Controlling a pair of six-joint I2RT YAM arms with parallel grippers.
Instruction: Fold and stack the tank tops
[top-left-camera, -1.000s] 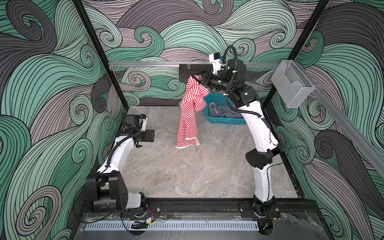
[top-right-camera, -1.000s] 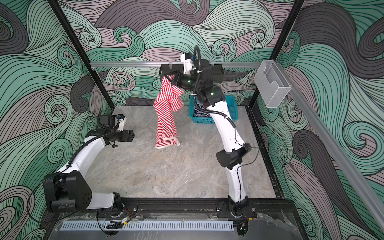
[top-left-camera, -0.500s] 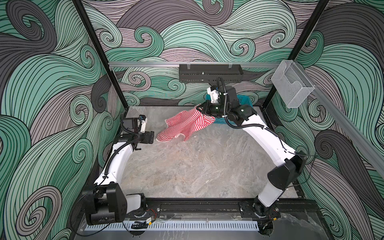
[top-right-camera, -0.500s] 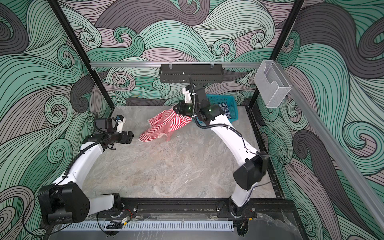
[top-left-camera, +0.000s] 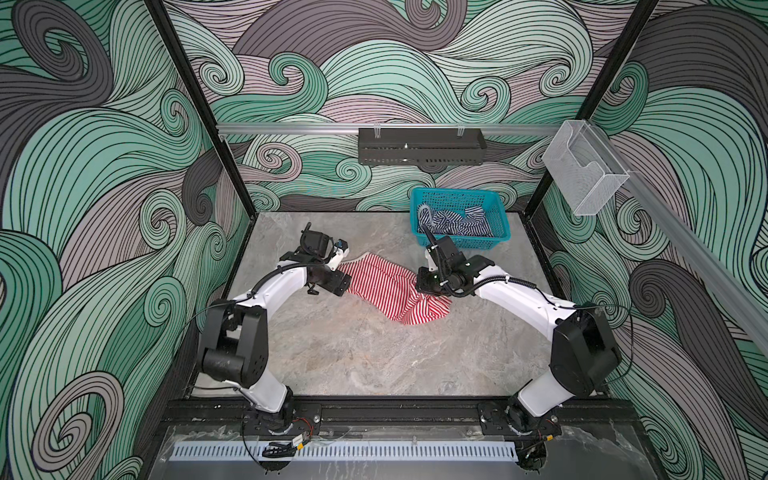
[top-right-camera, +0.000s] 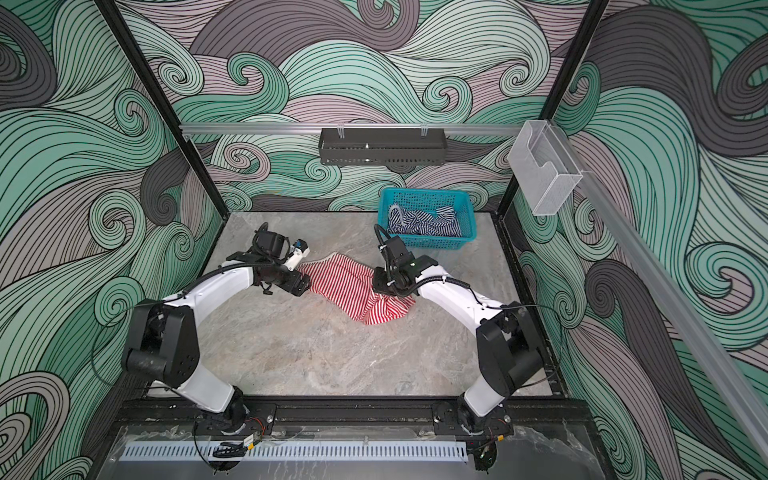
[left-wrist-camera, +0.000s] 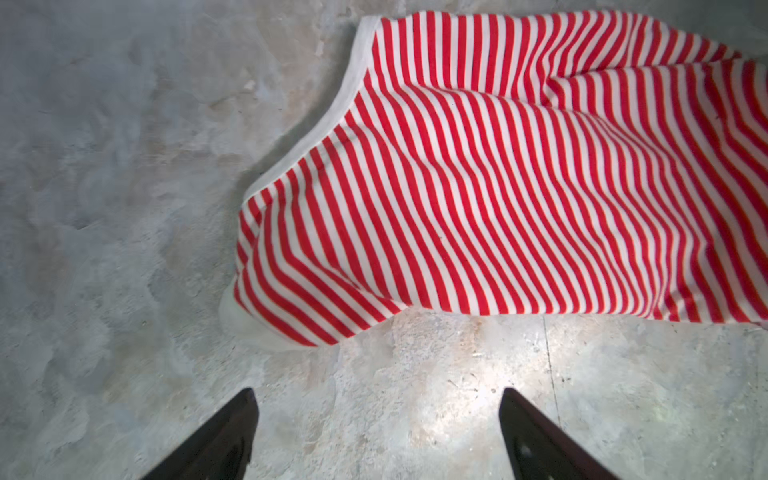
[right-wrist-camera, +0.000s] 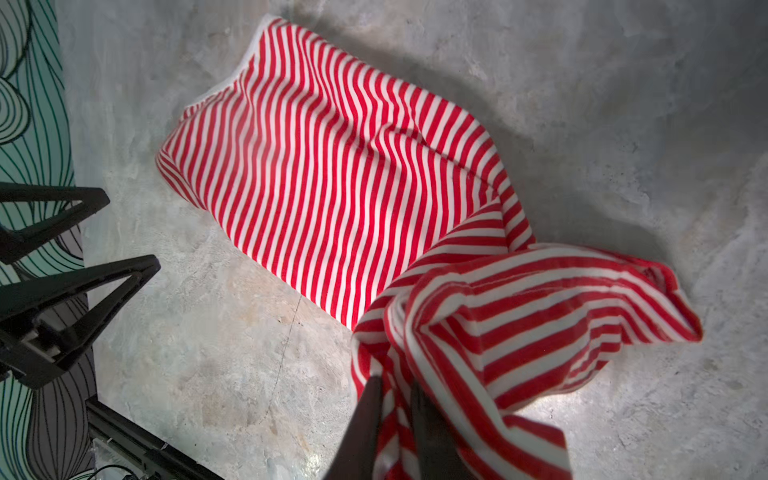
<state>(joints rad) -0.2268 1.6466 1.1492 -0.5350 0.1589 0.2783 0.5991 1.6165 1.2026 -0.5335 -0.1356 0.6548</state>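
On the table (top-left-camera: 353, 353) one tank top (top-left-camera: 386, 286) lies between my left claw (left-wrist-camera: 376, 392) and my right claw (right-wrist-camera: 395, 382), and behind it at the back right the other tank top (top-left-camera: 453, 224) lies in the basket (top-left-camera: 478, 243).

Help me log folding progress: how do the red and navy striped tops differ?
The red tank top lies on the table; the navy tank top sits in the basket. The red one is stretched out, one end bunched; the navy one is crumpled. The right gripper pinches the red one; no gripper holds the navy one. Both are striped, unfolded.

No legible txt, labels or nos. anywhere.
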